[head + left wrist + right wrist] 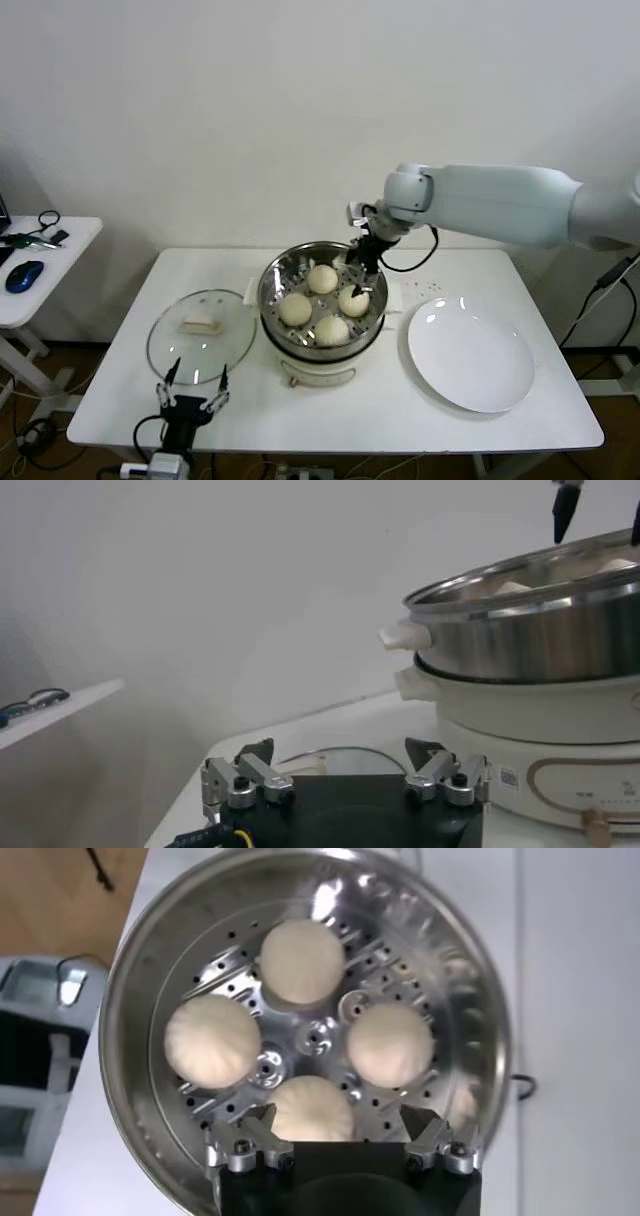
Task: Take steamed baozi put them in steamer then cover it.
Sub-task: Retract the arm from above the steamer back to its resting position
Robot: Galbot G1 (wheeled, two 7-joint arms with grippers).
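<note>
Your steamer (322, 300) holds all four baozi (322, 278). The cover (200, 333) lies on the table to its left, just ahead of your open, empty left gripper (192, 394), handle crosswise. The right gripper (362, 272), open and empty, hovers over the pot.

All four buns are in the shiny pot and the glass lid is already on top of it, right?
Not quite. The four buns are in the steamer, but the glass lid is not on it. The head view shows it lying flat on the table on the steamer's left side, beyond the open left gripper.
</note>
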